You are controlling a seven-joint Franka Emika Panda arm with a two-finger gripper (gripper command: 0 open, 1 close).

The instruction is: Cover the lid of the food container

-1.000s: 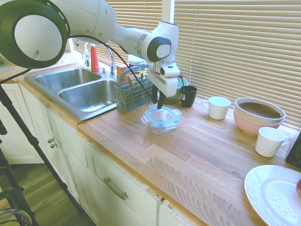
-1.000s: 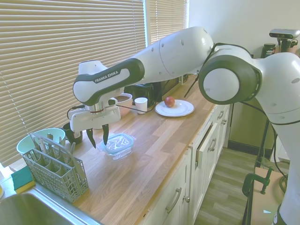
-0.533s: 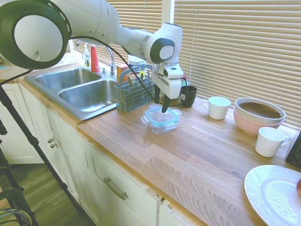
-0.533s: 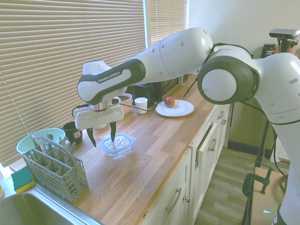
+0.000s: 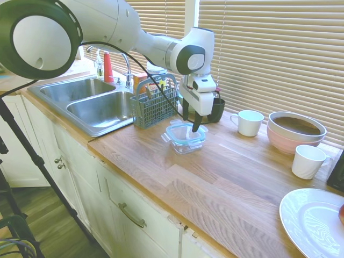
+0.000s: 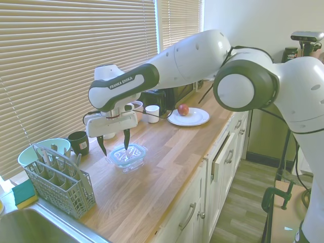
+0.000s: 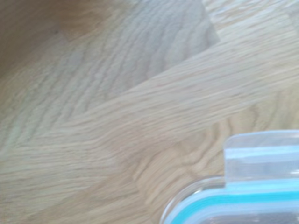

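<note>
So, first exterior view: the lid [image 5: 185, 132] with its teal-blue rim is already sitting on top of the food container [image 5: 186, 143], out on the wooden countertop [image 5: 226, 183] just in front of the grey cutlery basket [image 5: 152, 107]. It looks roughly lined up, though I honestly can't tell whether the snap tabs are clicked down. My read is that the placing part is basically done, and what's left, if anything, is pressing the lid flat or just lifting clear. The gripper [image 5: 191, 122] hangs over the back edge of the container with its fingers spread apart and nothing between them, one dark fingertip close to the lid's far rim. The arm comes in from the picture's left, over the sink [image 5: 91, 102], with the wrist pointing straight down.

Second exterior view: same story from the other side. The gripper [image 6: 114, 144] is splayed wide, one finger on the window side of the container and the other right over the lid [image 6: 127, 152]. Whether that finger touches the plastic, I can't say. If a press is next, it'd want to come down square on the middle so the tub doesn't skate on the wood. A black mug [image 6: 79, 142] and a light-green bowl [image 6: 36, 152] sit close behind, so there's not much room on that side.

Wrist view: mostly blurry wood grain, with one corner of the lid [image 7: 247, 196] and a clear tab poking in.
</note>
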